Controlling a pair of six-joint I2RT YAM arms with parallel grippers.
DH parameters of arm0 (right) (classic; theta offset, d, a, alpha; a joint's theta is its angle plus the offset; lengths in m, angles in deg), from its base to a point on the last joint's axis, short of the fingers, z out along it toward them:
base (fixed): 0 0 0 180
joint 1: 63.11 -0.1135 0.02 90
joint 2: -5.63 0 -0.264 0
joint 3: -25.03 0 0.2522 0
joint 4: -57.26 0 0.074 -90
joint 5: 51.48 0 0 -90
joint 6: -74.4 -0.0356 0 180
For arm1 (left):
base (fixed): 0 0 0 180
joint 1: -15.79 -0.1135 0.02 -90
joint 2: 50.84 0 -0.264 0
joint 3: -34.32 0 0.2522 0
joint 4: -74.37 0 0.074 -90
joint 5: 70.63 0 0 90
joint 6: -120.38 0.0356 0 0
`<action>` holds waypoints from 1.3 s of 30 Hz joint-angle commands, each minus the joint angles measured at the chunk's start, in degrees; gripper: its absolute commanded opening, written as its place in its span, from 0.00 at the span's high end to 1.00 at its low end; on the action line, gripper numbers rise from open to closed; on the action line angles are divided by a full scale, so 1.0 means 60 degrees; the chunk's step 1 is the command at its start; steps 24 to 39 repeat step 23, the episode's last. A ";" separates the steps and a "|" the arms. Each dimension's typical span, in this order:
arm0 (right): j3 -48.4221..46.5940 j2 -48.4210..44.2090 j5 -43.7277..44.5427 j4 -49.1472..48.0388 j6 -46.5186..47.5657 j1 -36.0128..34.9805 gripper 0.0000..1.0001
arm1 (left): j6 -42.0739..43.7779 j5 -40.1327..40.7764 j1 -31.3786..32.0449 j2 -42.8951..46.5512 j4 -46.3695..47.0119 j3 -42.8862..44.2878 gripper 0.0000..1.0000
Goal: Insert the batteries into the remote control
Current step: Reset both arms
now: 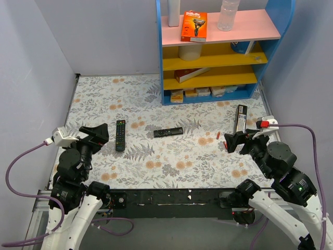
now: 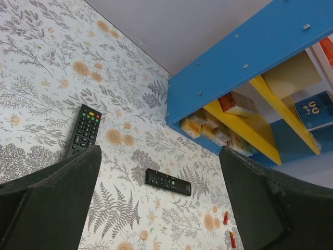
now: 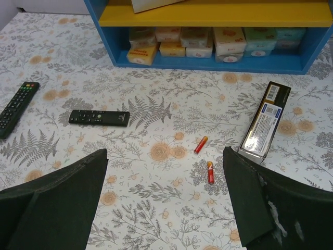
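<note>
**On the floral desk: remote at left, red cells at right, both grippers wide**

At the left edge of the desk [image 1: 171, 166], the left gripper [image 1: 99, 138] hovers with its matte black, wedge-shaped fingers spread wide, holding nothing. The desk wears a smooth pale covering printed with grey ferns and orange blossoms.

Just right of that gripper lies the remote control [image 1: 120, 135]. It is a long, black plastic bar lying flat with its button face up, in rows of small keys. A red key and green ones sit at the end toward the back wall. Any lettering on it is too small to read.

Near the middle rests a slimmer black remote [image 1: 168, 132], turned crosswise, with only a few pale buttons.

Behind it stands a shelf [image 1: 159, 62] with a blue frame, a pink top board and yellow boards below. On top sit a white cylinder, an orange pack [image 1: 194, 26] picturing a razor and a clear ribbed bottle. Small wrapped packets in yellow, white and green fill the bottom row.

Further right, the batteries [image 3: 201, 144] lie loose on the desk, well apart from the remote control. They are two tiny red cylinders with golden ends, close together and not touching. Beside them lies a long black rectangular item [image 3: 264, 120] with a glossy white and blue label, its print unreadable.

At the right, the right gripper [image 1: 232, 141] hovers near the batteries, fingers wide apart and empty.
</note>
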 commanded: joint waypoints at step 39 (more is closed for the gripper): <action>-0.0052 -0.0259 0.1209 -0.0932 0.0661 0.0040 0.02 | 0.0131 0.1654 0.0035 0.1081 0.0730 -0.0544 0.02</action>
